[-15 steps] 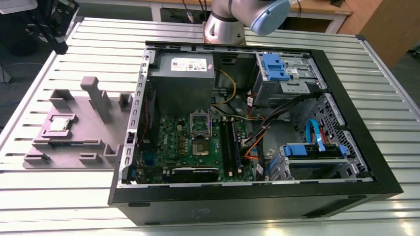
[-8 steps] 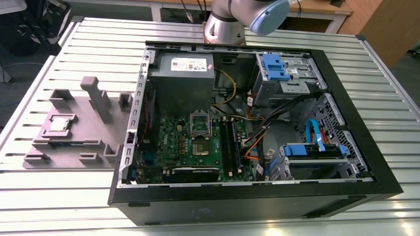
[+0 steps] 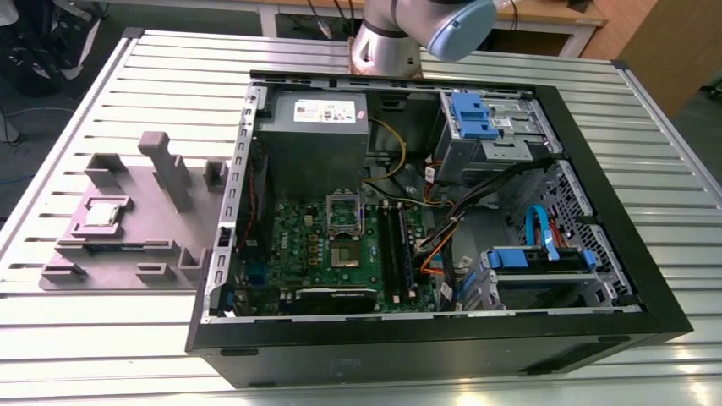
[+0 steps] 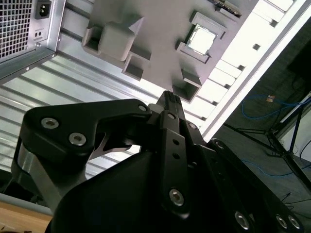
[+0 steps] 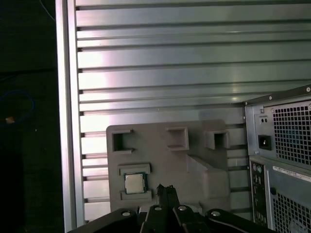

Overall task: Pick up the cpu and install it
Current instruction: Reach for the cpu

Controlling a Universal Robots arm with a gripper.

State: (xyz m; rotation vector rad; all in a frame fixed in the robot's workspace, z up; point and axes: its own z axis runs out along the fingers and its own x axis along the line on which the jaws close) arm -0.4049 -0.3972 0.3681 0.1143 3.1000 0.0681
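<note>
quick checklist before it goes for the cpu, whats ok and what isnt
1. cpu seated flat in its recess on the grey fixture: ok.
2. Top of the cpu uncovered: ok.
3. gripper empty: ok, it holds nothing.
4. Fingers open for a grasp: not ok, they are shut.
5. Gripper at the cpu: not ok; in both wrist views it is apart from the chip.
6. socket on the board open and empty: ok.
</note>
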